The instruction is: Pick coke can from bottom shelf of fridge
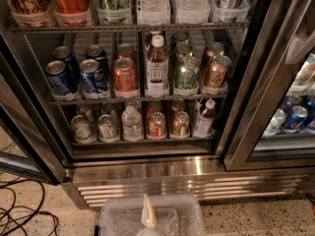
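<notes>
At the bottom edge of the view, only a pale pointed sliver of the gripper (146,211) shows. The rest is cut off below, so I cannot tell whether it is open or closed. It points upward, over a clear plastic bin (193,214) on the floor whose contents are too hazy to name. Cans and bottles on the top rack are cropped at the frame's upper edge, and the rear rows on every rack fade into the dark. Inside the fridge (147,170), the bottom shelf (142,142) holds, from left to right at the front, two green-and-silver cans (80,128), a water bottle (132,123), the coke can (157,124), a copper-orange can (180,123) just beside it, and a white-capped bottle (204,118). The coke can stands upright near the middle of that rack, well apart from the gripper. On the rack above stand blue cans (59,77), a red can (126,76), a tall tea bottle (156,65), a green can (187,75) and a bronze can (216,73). Behind the glass to the right sit more blue cans (295,118), partly hidden by the door frame. Black cables (19,215) lie on the floor at the lower left.
</notes>
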### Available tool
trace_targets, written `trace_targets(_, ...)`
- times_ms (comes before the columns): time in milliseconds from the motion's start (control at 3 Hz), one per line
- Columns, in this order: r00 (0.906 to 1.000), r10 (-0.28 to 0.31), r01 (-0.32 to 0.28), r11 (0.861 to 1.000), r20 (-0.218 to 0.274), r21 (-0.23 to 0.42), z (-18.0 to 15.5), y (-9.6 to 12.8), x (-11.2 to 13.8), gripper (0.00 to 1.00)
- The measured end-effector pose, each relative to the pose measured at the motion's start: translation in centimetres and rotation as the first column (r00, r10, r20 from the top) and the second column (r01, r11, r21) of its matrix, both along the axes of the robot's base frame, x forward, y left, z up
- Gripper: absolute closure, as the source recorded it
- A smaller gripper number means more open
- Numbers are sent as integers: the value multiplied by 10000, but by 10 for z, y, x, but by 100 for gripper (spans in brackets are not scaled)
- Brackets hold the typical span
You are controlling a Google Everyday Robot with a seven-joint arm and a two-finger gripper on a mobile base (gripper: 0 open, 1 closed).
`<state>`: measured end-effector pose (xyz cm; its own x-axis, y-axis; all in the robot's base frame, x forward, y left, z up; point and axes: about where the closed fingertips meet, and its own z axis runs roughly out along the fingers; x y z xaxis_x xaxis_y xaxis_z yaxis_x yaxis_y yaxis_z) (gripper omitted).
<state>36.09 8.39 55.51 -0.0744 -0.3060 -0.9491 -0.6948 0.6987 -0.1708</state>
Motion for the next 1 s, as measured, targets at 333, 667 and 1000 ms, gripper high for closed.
trace_targets(333,9577,-1702,1713,9851,2320,153,36,-25,17,0)
trace_targets(667,8224,-4305,4275,8990,3718,953,76,-89,43,0)
trace_targets(1000,6998,-5917,5786,7981,4002,1681,98,-144,64,0)
